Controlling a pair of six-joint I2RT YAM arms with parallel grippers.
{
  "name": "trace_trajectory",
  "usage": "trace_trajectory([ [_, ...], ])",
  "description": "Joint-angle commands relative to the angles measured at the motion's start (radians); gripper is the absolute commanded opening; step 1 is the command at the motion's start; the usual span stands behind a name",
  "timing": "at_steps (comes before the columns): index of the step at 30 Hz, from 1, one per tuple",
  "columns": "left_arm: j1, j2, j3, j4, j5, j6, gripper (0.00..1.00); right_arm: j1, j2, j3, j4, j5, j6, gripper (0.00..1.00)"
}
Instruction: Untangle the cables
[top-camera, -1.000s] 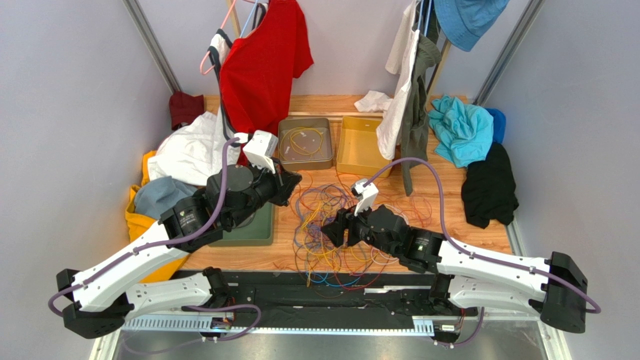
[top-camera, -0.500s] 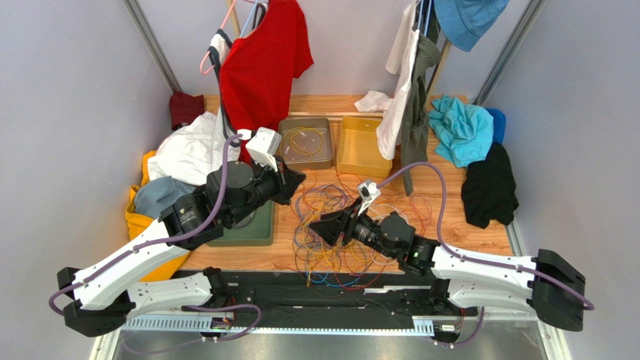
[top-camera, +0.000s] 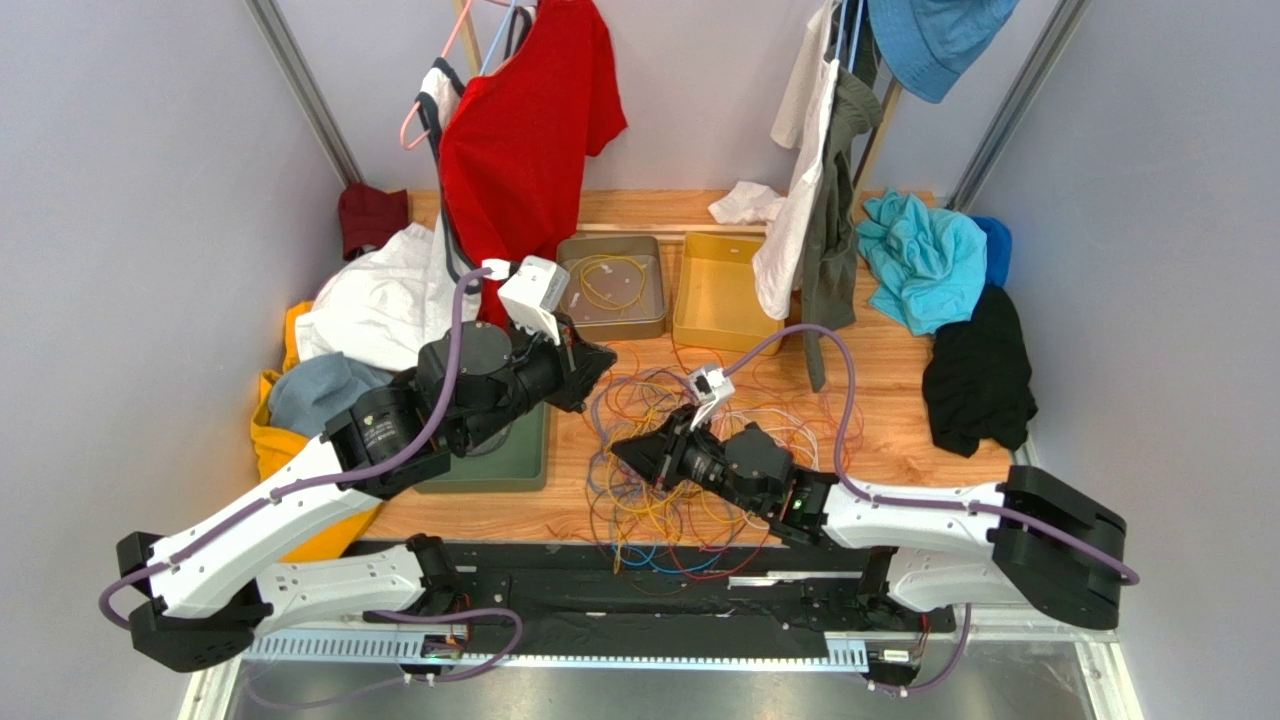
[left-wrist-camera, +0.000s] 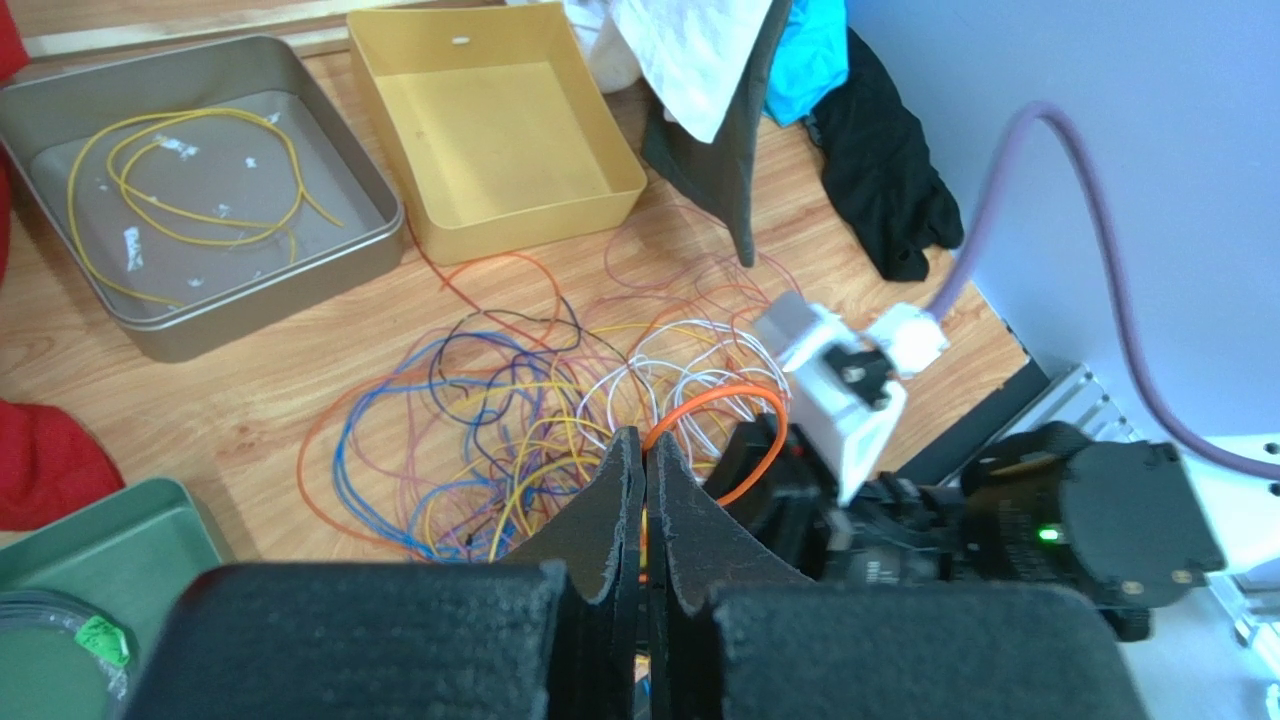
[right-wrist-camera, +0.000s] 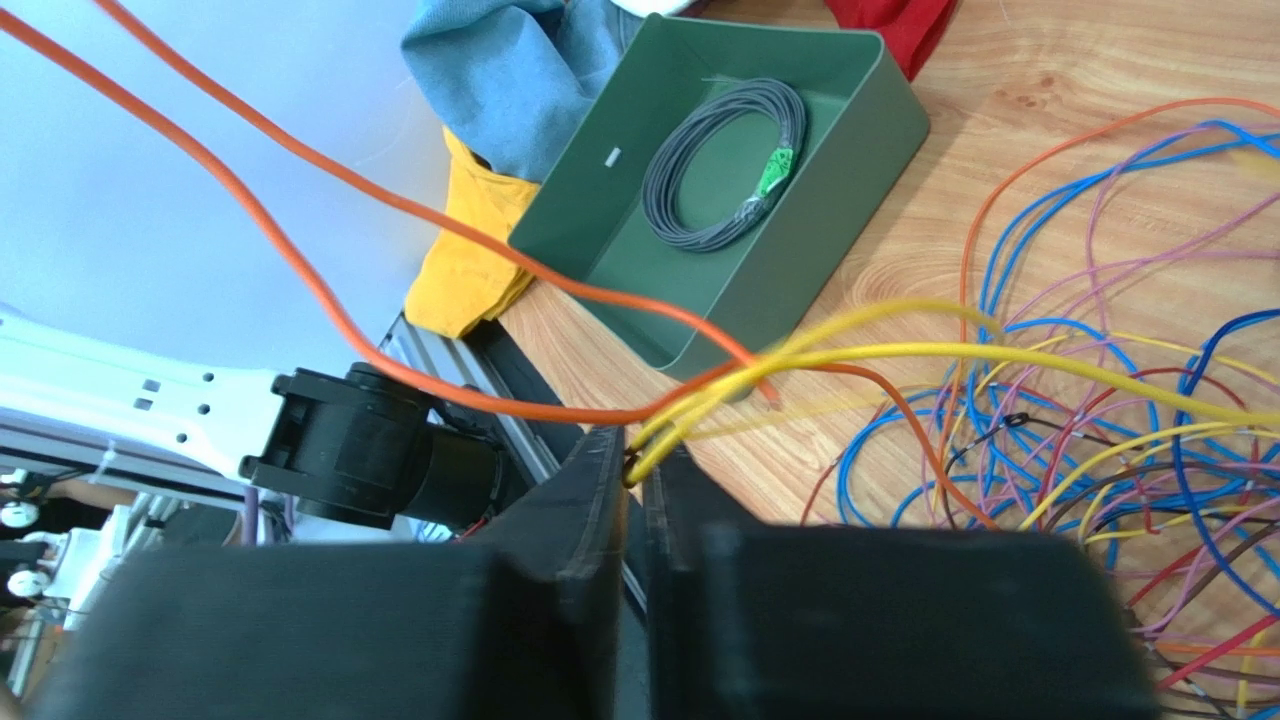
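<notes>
Wood table (top-camera: 902, 405), clothes (top-camera: 932, 255) piled round the edges. Cables (top-camera: 661, 480) lie in a tangled heap at centre-front, between both arms. Right gripper (right-wrist-camera: 634, 450) hangs well above the heap's left side, fingers nearly closed, pinching yellow strands with an orange one. Left gripper (left-wrist-camera: 645, 450) hangs above the heap's upper left, fingers pressed together; an orange loop meets the tip, grip unclear. One yellow cable (left-wrist-camera: 181, 165) lies in the grey tray (left-wrist-camera: 226, 323).
</notes>
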Motion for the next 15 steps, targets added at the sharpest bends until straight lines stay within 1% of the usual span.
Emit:
trace_trajectory([
  [1,0.003,-0.032,0.015,-0.004,-0.055,0.008,0.0,0.028,-0.159,0.0,-0.078,0.052,-0.011,0.0],
  [2,0.004,-0.031,0.015,-0.015,-0.097,0.009,0.0,0.032,-0.252,0.006,-0.143,0.057,-0.023,0.0],
  [3,0.007,-0.029,0.017,-0.032,-0.128,0.003,0.0,0.041,-0.303,0.017,-0.22,0.064,-0.031,0.0],
  [4,0.015,-0.022,0.015,-0.068,-0.157,-0.006,0.0,0.043,-0.355,0.05,-0.38,0.078,-0.038,0.0],
  [5,0.048,-0.017,0.014,-0.089,-0.182,-0.017,0.0,0.046,-0.461,0.067,-0.46,0.087,-0.046,0.0],
  [6,0.078,-0.013,0.002,-0.104,-0.177,-0.047,0.0,0.048,-0.515,0.09,-0.539,0.098,-0.06,0.0],
  [7,0.11,-0.008,-0.011,-0.119,-0.165,-0.069,0.0,0.048,-0.567,0.131,-0.693,0.125,-0.066,0.0],
  [8,0.182,-0.009,-0.026,-0.116,-0.12,-0.085,0.0,0.048,-0.665,0.159,-0.766,0.145,-0.074,0.0],
  [9,0.222,-0.011,-0.067,-0.106,-0.092,-0.116,0.0,0.049,-0.711,0.185,-0.832,0.17,-0.081,0.0],
  [10,0.259,-0.016,-0.09,-0.083,-0.067,-0.132,0.0,0.049,-0.792,0.208,-0.946,0.214,-0.087,0.0],
  [11,0.32,-0.014,-0.11,-0.072,-0.038,-0.145,0.0,0.049,-0.829,0.259,-0.993,0.234,-0.092,0.0],
  [13,0.365,-0.003,-0.155,-0.043,-0.023,-0.175,0.0,0.049,-0.914,0.299,-1.103,0.299,-0.113,0.0],
  [15,0.405,0.015,-0.169,-0.026,-0.001,-0.188,0.0,0.049,-0.951,0.339,-1.153,0.336,-0.127,0.0],
])
